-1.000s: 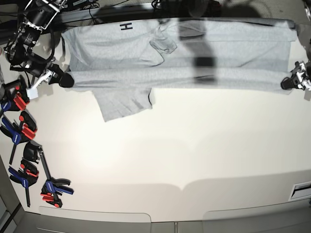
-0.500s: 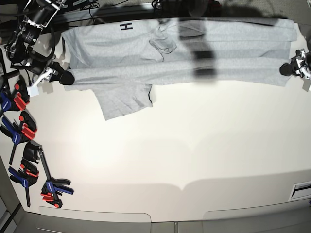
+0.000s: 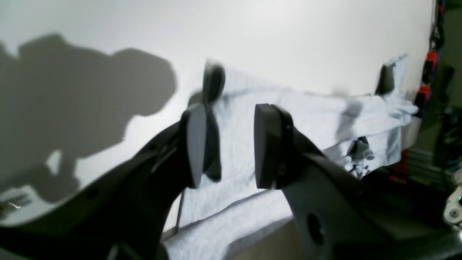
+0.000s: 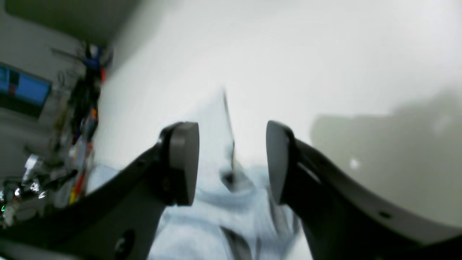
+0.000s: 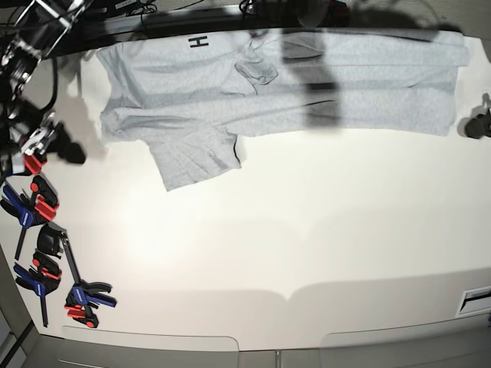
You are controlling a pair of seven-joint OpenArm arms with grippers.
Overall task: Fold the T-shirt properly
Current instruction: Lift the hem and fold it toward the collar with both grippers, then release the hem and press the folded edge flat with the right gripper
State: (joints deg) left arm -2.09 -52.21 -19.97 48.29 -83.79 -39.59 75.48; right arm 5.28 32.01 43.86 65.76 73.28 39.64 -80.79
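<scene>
Left claw (image 3: pixel 225 144) agape, empty | right claw (image 4: pixel 231 162) agape, empty | T-shirt (image 5: pixel 307 84) blurred in wrist views

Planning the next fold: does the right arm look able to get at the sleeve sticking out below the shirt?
Probably yes: the right hand is open and empty, and only bare table lies between it and the sleeve of the T-shirt.

T-shirt (image 5: pixel 307 84) spread along the table's (image 5: pixel 307 245) far edge.
Clamps (image 5: pixel 46 253) lie at the frame's lower left; grippers flank the shirt, apart from it.
</scene>
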